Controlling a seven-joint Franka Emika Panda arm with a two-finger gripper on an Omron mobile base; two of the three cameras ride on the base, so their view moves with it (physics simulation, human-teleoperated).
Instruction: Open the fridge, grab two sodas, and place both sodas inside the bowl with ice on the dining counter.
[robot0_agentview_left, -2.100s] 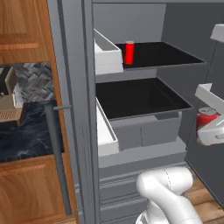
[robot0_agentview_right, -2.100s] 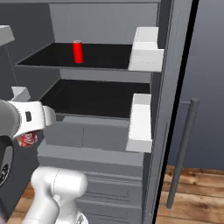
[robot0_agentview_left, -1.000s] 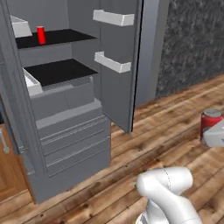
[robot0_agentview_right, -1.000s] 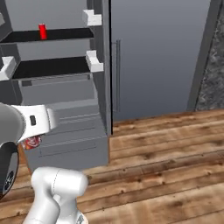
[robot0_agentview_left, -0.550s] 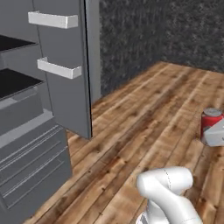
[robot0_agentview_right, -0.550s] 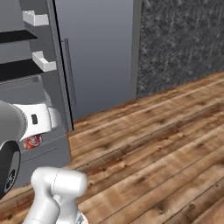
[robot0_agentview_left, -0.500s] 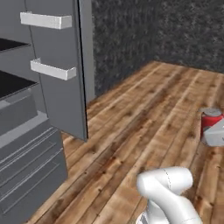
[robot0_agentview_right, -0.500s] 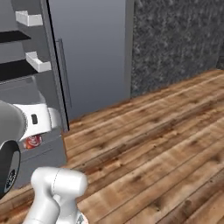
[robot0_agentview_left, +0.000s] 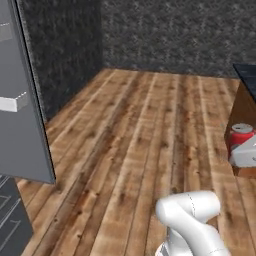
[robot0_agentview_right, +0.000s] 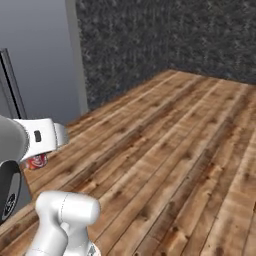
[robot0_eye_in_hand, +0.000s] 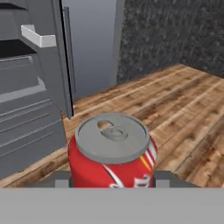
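One soda can is all I can count here, red with a silver top and its pull tab facing up, standing upright right in front of the hand camera with the gripper pinching it from both sides, the dark finger pads just showing at either flank of the can. From the left base view the same can peeks out at the far right edge, tucked against the white hand, and from the right base view a sliver of red hangs under the white wrist at the left. One fridge stands behind, its door open: I can make out two white door bins on the swung-out door, dark shelves inside, and grey drawers below; whether anything sits in those bins I cannot tell. In the left base view the edge of the grey door and two pale bin ends fill the left side. At the far right of that view a brown wooden base with a dark top stands behind the can. The wooden floor runs to a dark speckled wall.
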